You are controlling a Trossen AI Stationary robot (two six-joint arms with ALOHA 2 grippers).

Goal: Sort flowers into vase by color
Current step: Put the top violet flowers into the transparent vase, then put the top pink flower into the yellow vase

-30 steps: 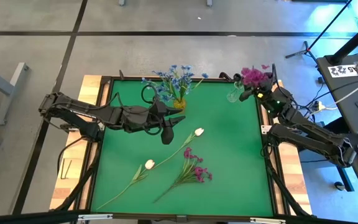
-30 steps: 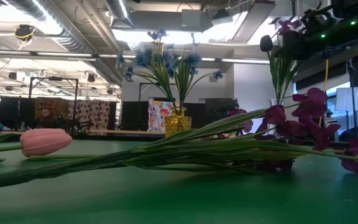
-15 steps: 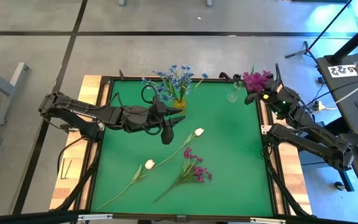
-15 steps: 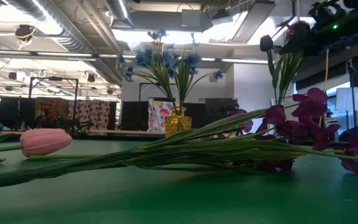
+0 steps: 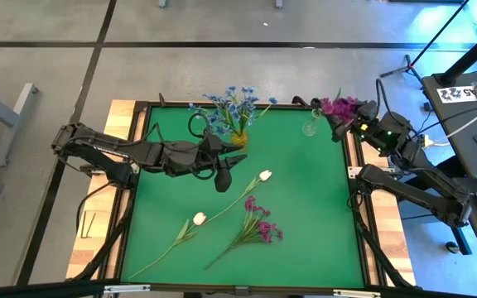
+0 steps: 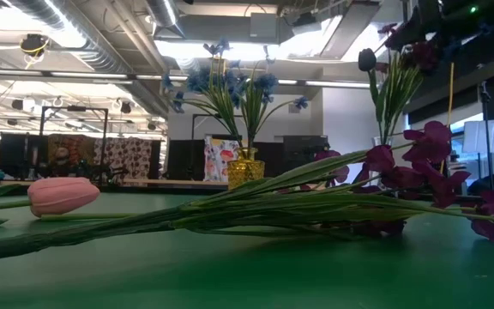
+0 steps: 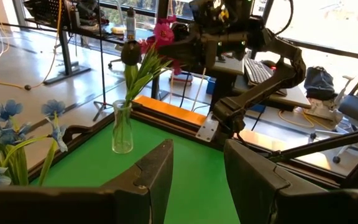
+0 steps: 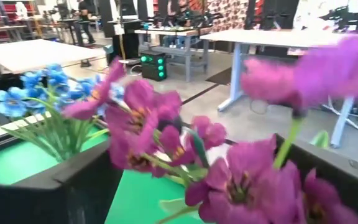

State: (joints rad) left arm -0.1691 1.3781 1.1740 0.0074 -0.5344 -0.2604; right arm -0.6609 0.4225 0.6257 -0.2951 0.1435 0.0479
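Observation:
A magenta bunch (image 5: 338, 106) stands with its stems in a clear glass vase (image 5: 310, 126) at the table's far right; it also shows in the left wrist view (image 7: 143, 59). My right gripper (image 5: 346, 124) is open up at the blossoms (image 8: 229, 180), which stand between its fingers. Blue flowers (image 5: 230, 103) stand in a yellow vase (image 5: 238, 137) at the far middle. Two white tulips (image 5: 265, 175) (image 5: 199, 218) and another magenta bunch (image 5: 259, 228) lie flat on the green mat. My left gripper (image 5: 232, 170) is open and empty beside the yellow vase. My right gripper has its open fingers (image 8: 73, 186) on either side of the magenta blossoms (image 8: 142, 124), coming level from the table's right side. Whether the fingers touch the blossoms, I cannot tell. The stems (image 7: 135, 81) stand in the glass vase, leaning a little.
The green mat (image 5: 305, 215) has a raised dark frame and wooden borders (image 5: 122, 116). Both vases stand along the far edge. The lying flowers take up the middle and near left. Tables and equipment stand in the room beyond.
My right gripper has moved up, a little off the glass vase. The magenta blossom heads have swung slightly to the right, while the stems have stayed in the vase.

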